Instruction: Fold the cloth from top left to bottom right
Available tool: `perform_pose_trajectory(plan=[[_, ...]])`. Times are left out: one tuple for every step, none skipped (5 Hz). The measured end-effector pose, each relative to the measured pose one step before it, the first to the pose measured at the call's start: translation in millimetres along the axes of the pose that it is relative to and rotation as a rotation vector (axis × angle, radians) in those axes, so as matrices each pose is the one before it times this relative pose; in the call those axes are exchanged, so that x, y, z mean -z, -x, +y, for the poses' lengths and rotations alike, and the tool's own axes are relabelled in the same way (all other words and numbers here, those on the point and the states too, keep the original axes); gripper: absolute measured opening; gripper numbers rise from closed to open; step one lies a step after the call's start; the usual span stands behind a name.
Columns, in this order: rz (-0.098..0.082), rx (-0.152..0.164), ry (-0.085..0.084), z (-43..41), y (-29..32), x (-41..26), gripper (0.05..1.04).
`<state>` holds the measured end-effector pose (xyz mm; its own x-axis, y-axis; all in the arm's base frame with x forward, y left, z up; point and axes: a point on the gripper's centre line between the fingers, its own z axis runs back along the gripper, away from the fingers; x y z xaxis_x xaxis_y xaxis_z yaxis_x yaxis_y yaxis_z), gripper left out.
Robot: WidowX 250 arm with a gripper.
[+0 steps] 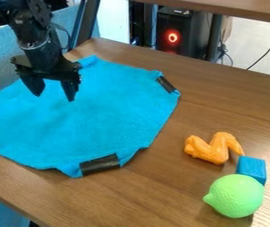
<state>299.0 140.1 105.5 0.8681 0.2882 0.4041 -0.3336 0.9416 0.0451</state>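
Observation:
The black gripper [54, 95] hangs over the upper left part of the blue cloth [107, 119], its two fingers pointing down and spread apart with nothing between them. Most of the cloth lies flat on the wooden table, with small creases near its top corner. Black strips mark its right corner and its bottom corner, and part of another shows at the left edge of the view. The arm hides some of the cloth's upper left edge.
On the table [237, 106] at the lower right are an orange wing-shaped toy [213, 148], a blue block [252, 168] and a green lime-like toy [236, 196]. A wooden shelf edge [237, 9] crosses the top right, beyond the table.

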Motion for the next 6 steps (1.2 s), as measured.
perform_pose_trajectory(plan=[[0.0351,-0.0076,0.0036,-0.60,5.44,8.41,0.999],[0.0124,-0.0197,-0.0015,1.04,-10.66,0.05,0.999],[0.0187,0.0383,-0.0420,-3.09,-13.03,7.57,0.999],[0.0111,0.0269,-0.0372,-1.16,-16.23,4.01,0.999],[-0.0050,0.0376,-0.0346,-2.59,-18.34,2.00,0.999],[-0.0151,0.0292,-0.0457,-0.42,-13.54,3.94,0.999]])
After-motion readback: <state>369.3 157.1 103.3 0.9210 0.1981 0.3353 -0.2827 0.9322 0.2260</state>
